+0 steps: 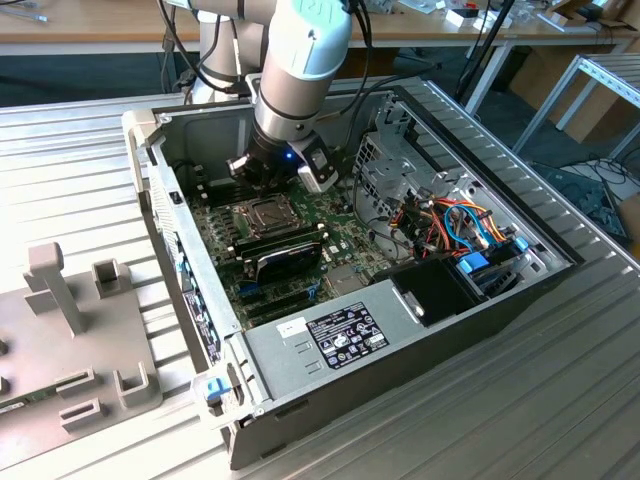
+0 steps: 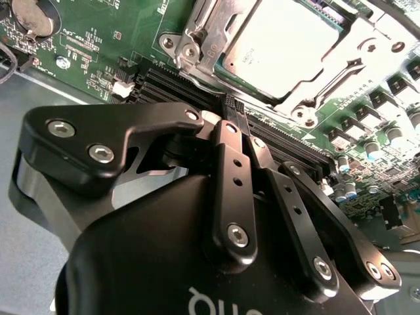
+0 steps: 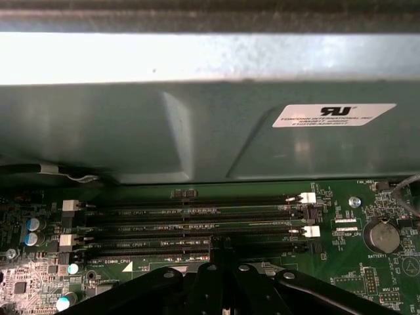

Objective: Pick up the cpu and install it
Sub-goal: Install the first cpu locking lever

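Observation:
The cpu (image 2: 289, 42), a small square chip with a dull silver top, lies in the socket on the green motherboard (image 1: 340, 225), with the hinged metal frame (image 2: 364, 56) around its edges. In the exterior view the cpu (image 1: 263, 212) sits just in front of my gripper (image 1: 258, 172). My gripper (image 2: 231, 108) hangs low over the black memory slots (image 3: 197, 223) beside the socket, apart from the chip. Its fingertips (image 3: 220, 246) meet, shut on nothing.
The open computer case (image 1: 150, 150) walls in the board; one grey wall (image 3: 210, 125) stands close behind the memory slots. A long black module (image 1: 285, 258) lies across the board. Power supply (image 1: 340, 335) in front, cables (image 1: 460, 230) at the exterior view's right, grey fixture (image 1: 70, 330) outside.

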Controlling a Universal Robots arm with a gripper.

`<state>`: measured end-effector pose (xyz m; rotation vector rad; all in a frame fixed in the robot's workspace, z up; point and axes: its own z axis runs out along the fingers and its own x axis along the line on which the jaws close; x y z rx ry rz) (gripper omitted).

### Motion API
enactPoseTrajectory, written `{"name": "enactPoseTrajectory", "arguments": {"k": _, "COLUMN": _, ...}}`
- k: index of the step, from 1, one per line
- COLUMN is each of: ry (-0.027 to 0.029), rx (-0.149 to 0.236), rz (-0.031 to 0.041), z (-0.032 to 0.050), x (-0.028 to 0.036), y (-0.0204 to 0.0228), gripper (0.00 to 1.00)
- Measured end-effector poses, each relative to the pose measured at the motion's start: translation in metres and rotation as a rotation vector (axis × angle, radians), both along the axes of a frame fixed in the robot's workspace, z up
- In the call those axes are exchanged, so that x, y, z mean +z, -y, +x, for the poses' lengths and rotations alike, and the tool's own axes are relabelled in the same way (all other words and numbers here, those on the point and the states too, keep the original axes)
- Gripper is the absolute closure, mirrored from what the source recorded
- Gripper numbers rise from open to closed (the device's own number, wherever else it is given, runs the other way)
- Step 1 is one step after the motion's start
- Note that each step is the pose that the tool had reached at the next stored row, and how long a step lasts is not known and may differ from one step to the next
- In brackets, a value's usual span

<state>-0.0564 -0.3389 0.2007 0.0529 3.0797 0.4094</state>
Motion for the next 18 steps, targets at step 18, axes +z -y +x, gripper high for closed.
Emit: {"name": "enactPoseTrajectory", "arguments": {"k": 18, "ry": 0.0000, "rx": 0.000, "rz": 0.0000, "z": 0.0000, "x": -0.0030, "y": 0.0005, "gripper": 0.89}}
